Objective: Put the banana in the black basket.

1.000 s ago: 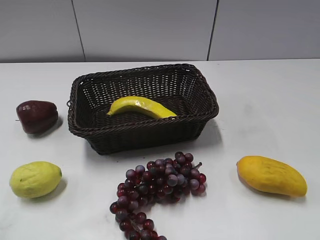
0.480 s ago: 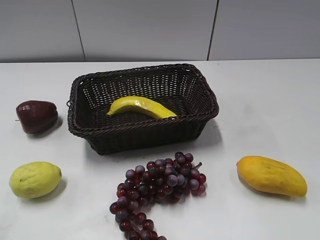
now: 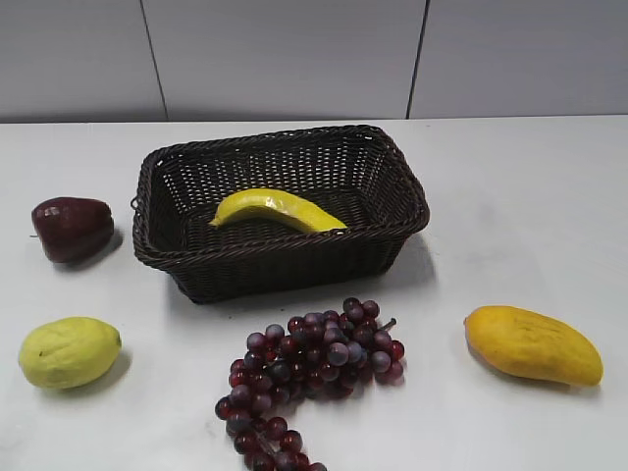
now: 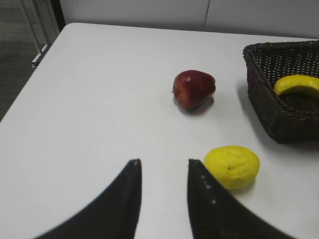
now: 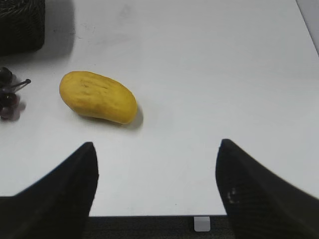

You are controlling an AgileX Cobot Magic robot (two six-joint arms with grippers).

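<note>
Left claw point(image 4: 163, 172) sits with a narrow gap and nothing in it, hovering over bare desk point(image 4: 89, 99) near the lemon point(image 4: 232, 166), with the red apple point(image 4: 194, 88) further out, while the right claw point(image 5: 155, 159) is spread wide and empty, with the mango point(image 5: 97, 97) just ahead of it. Neither claw shows up in the exterior view, but that's the only one that gets the whole grapes point(image 3: 309, 368) bunch and the full basket point(image 3: 285, 265) with the banana point(image 3: 278, 210) lying inside it. No writing or labels to read anywhere, and nothing has moved compared with a second ago.
</note>
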